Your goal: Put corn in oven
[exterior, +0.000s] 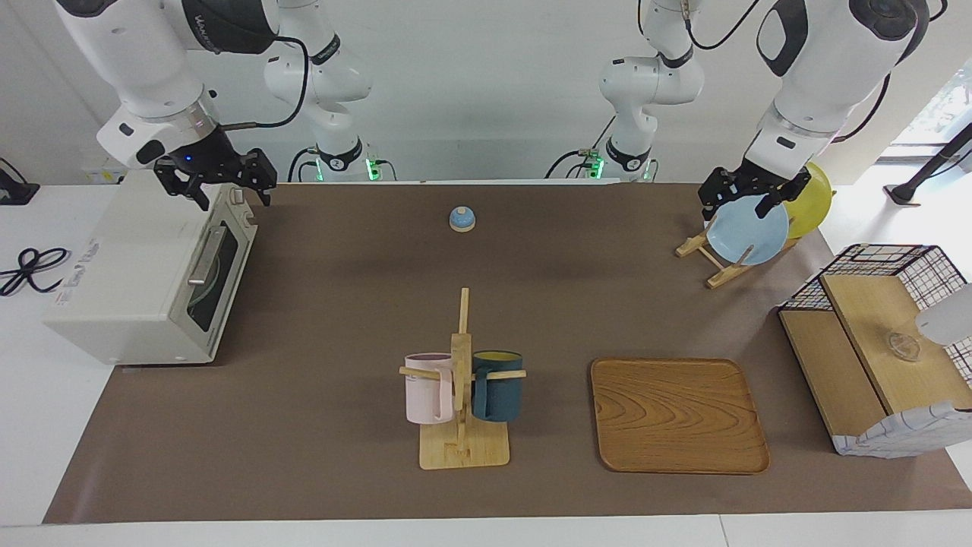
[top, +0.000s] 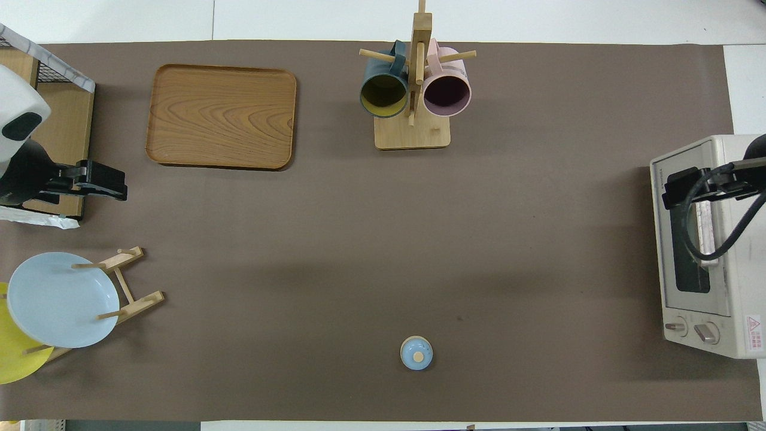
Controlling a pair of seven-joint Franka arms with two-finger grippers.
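The corn is out of view in both views. The cream-white oven (exterior: 137,281) (top: 736,251) stands at the right arm's end of the table. Its dark glass door is closed, and a round shape shows dimly through the glass. My right gripper (exterior: 231,199) (top: 673,188) hangs open over the top of the oven near the door's upper edge, holding nothing. My left gripper (exterior: 736,211) (top: 116,185) waits open and empty beside the plate rack (exterior: 714,258) at the left arm's end.
A light blue plate (exterior: 750,229) and a yellow plate (exterior: 811,199) lean in the rack. A wooden mug stand (exterior: 462,410) holds a pink and a dark teal mug. Also on the table are a wooden tray (exterior: 678,414), a wire-and-wood basket box (exterior: 881,349) and a small blue lid (exterior: 462,219).
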